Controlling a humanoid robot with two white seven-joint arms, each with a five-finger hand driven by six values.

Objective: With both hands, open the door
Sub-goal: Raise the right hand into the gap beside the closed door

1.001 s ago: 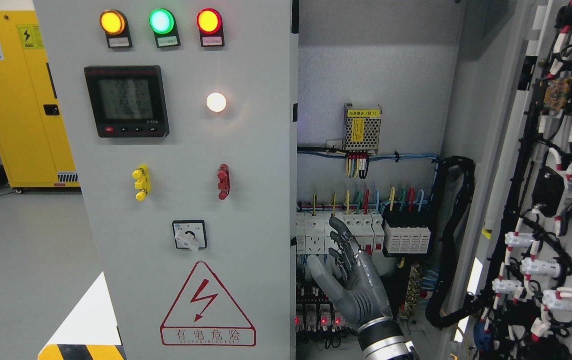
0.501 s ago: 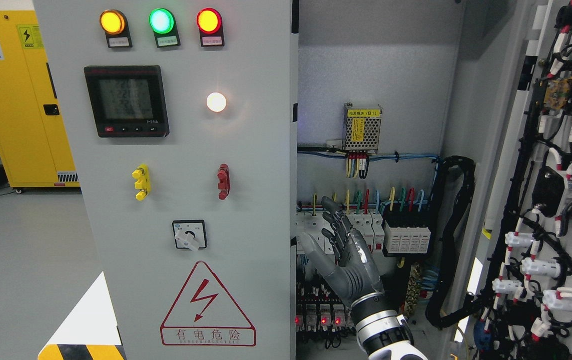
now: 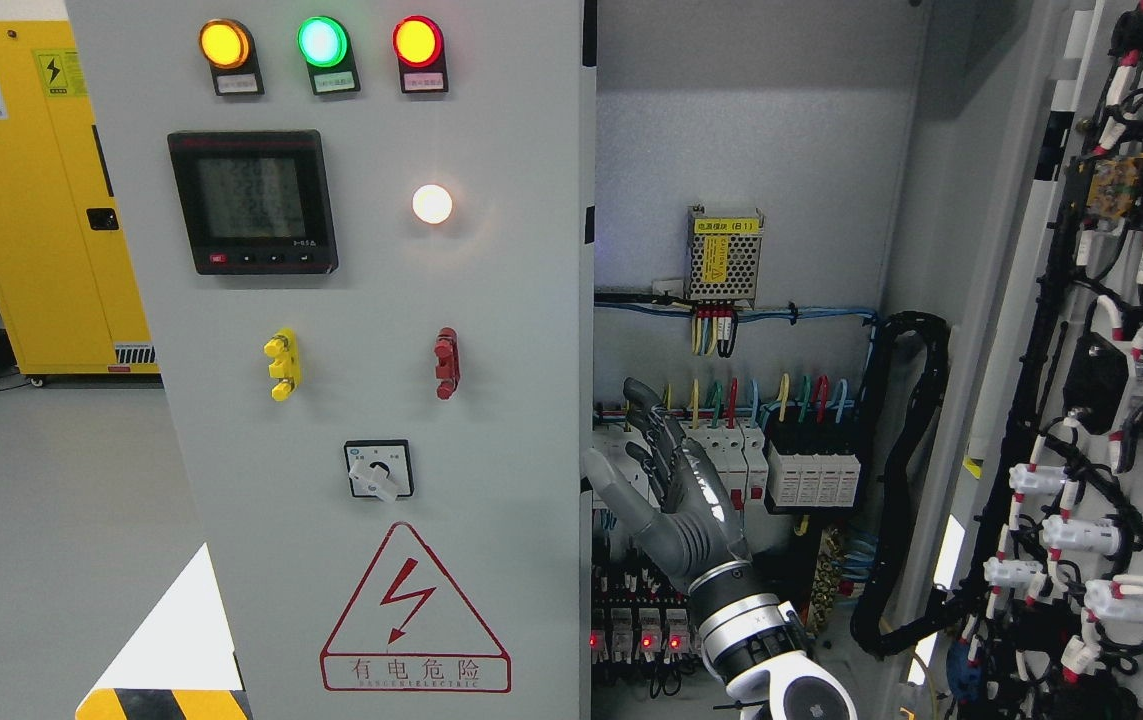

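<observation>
The grey left door (image 3: 371,300) of the electrical cabinet stands closed, carrying three lamps, a meter, a rotary switch and a red warning triangle. The right door (image 3: 1081,350) is swung open to the right, its wired inner side showing. My right hand (image 3: 646,460) rises from the bottom edge inside the open half of the cabinet. Its back faces me and its fingers (image 3: 643,405) are spread, holding nothing. The thumb (image 3: 603,482) lies just beside the left door's free edge (image 3: 586,300); I cannot tell whether it touches. The left arm is out of view.
Behind the hand sit rows of breakers (image 3: 811,475) with coloured wires, and above them a power supply (image 3: 724,255). A black cable bundle (image 3: 916,450) hangs at the cabinet's right wall. A yellow cabinet (image 3: 41,200) stands at the far left on the grey floor.
My right hand has moved up and to the left, from in front of the breakers toward the left door's edge. More of the forearm shows now. The doors have not moved.
</observation>
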